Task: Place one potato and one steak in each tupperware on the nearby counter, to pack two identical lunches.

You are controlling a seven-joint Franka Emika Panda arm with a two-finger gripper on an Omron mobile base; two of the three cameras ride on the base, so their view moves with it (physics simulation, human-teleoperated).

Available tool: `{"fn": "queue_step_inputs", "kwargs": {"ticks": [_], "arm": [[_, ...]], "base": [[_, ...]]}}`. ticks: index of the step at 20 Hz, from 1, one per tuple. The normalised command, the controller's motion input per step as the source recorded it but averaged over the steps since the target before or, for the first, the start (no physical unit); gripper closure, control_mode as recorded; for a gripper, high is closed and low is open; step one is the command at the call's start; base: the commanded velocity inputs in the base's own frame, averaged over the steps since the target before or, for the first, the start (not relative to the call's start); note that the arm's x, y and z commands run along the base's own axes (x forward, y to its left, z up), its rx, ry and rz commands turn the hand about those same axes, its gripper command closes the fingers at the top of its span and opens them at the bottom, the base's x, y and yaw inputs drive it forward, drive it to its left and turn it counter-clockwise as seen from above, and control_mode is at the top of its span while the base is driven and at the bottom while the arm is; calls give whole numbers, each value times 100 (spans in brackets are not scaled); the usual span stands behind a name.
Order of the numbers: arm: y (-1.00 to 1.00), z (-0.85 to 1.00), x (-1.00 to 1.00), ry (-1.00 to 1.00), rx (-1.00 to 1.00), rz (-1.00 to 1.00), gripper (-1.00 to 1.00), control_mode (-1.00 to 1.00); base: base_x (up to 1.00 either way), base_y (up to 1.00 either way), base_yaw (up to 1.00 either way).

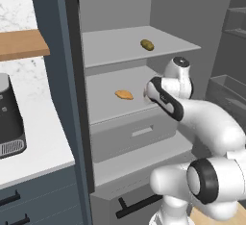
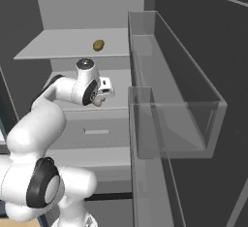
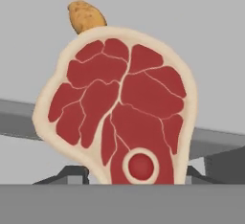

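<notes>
End effector [image 2: 99, 100] clamped on steak [image 3: 119, 108], held up inside open fridge at middle shelf [image 1: 103, 106] level. One potato [image 1: 124, 94] on that shelf, another potato [image 1: 147, 44] on upper shelf [image 1: 110, 46].

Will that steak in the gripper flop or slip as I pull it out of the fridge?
The steak stands flat and upright in the hand view, so it probably acts stiff, not floppy. It is held near its narrow bone end, so it may pivot. The fingers barely show at its lower edge, so the grip looks shallow; move slowly.
</notes>
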Motion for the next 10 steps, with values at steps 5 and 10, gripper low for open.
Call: {"fn": "queue_step_inputs", "kwargs": {"ticks": [5,10], "arm": [[-2,85,-99,0,0,-3,100,-100],[0,20,-100,0,1,-4,100,-100]], "base": [[0,0,0],[0,0,0]]}}
